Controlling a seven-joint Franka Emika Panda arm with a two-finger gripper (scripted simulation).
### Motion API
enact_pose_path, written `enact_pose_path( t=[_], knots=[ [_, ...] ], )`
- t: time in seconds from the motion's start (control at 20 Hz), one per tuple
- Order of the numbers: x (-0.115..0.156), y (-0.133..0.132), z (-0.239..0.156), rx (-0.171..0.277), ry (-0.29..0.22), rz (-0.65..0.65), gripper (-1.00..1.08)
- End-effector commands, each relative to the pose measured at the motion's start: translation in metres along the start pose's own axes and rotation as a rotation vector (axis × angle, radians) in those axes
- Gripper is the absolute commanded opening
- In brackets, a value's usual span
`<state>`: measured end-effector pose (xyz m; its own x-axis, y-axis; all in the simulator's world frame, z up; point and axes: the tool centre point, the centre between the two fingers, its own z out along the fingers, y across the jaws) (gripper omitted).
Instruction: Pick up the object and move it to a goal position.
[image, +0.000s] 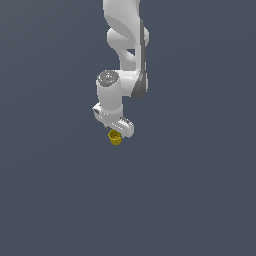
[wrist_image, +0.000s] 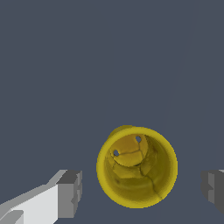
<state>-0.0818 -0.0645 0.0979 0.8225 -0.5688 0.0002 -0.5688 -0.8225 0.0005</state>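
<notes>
Fingers (wrist_image: 70, 194) of gripper (wrist_image: 142, 192), grey and blocky, flank round glossy yellow cup (wrist_image: 137, 172).

We saw a plain dark grey-blue floor (image: 55, 200); only the yellow cup (image: 115, 137) seemingly stood there.

The robot arm (image: 122, 50) looked like smooth white moulded plastic with a soft sheen, its joints trimmed in matt mid-grey. The gripper (wrist_image: 142, 192) had the same white shell, and its fingertips (wrist_image: 70, 194) were flat, dull grey pads, blocky and unpolished. The yellow cup (wrist_image: 138, 173), at lower centre of the wrist view, appeared as glossy glazed ceramic or hard plastic; its rim was smooth, while the hollow inside was darker, faceted and crazed with fine cracks. The background (image: 50, 200) was uniformly matt slate-blue, without texture.
</notes>
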Motion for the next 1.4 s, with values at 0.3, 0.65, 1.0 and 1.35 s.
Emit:
enact_pose_path(
  t=[0.3,0.65,1.0,1.35],
  knots=[
    [-0.001,0.001,0.006,0.0,0.0,0.01,1.0],
    [-0.002,0.002,0.037,0.0,0.0,0.013,1.0],
    [-0.002,0.002,0.052,0.0,0.0,0.015,1.0],
    [-0.002,0.002,0.052,0.0,0.0,0.015,-1.0]
  ],
)
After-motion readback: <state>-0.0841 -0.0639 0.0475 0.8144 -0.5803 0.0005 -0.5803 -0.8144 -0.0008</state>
